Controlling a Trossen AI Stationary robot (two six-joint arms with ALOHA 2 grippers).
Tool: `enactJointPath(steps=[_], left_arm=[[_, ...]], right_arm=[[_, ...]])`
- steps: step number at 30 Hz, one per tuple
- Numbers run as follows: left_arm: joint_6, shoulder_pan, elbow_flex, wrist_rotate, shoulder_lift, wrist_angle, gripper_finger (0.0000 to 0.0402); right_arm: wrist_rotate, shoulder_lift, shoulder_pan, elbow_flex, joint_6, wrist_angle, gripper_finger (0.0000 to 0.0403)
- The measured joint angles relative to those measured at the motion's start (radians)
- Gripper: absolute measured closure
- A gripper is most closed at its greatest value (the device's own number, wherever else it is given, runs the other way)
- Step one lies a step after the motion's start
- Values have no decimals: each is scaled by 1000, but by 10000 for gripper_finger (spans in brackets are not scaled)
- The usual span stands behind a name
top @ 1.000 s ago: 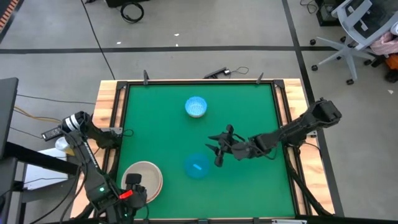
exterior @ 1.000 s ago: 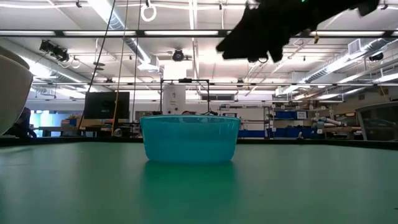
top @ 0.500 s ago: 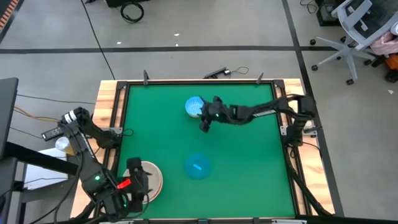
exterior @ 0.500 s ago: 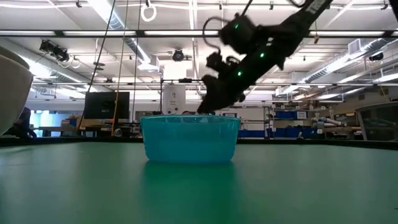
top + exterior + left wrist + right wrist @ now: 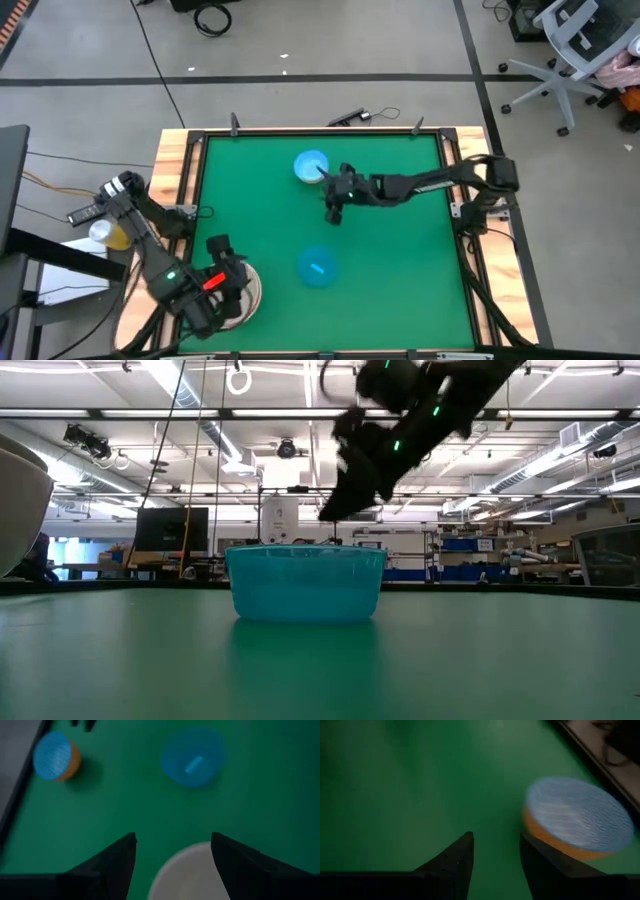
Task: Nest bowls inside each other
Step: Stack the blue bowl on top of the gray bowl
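The small light-blue speckled bowl [image 5: 311,166] sits on its base on the green mat, toward the far edge. My right gripper [image 5: 332,210] hovers open just on its near right; the right wrist view shows the bowl [image 5: 577,815] beyond my fingers [image 5: 495,847]. The solid blue bowl [image 5: 317,268] stands alone near the middle front [image 5: 305,582]. At the front left corner my left gripper [image 5: 238,285] is open above a pale stack of bowls [image 5: 255,292], whose white rim [image 5: 192,875] shows between my fingers [image 5: 172,845].
A raised black frame [image 5: 180,170] borders the green mat. Free mat lies between the speckled bowl and the blue bowl, and along the right side. A white bowl wall [image 5: 20,510] fills the low view's left edge.
My right gripper has swung from beside the blue bowl toward the table's far edge, up to the speckled bowl. My left gripper has risen and moved over the pale stack toward the table's far edge. The blue bowl has stayed put.
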Motion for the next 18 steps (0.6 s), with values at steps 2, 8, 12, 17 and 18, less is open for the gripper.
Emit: enactJointPath(steps=[2, 8, 12, 17, 18], left_arm=[[45, 39, 0, 0, 0, 2, 143], [135, 115, -1, -14, 0, 75, 143], [190, 131, -1, -39, 0, 182, 143], [221, 140, -1, -43, 0, 264, 143], [221, 145, -1, -43, 0, 272, 143]], right_arm=[[-10, -29, 61, 0, 55, -4, 239], [11, 11, 253, 0, 209, -16, 239], [127, 84, 349, 0, 292, -7, 239], [245, 158, 402, 0, 393, -10, 239], [248, 171, 406, 0, 407, -9, 239]])
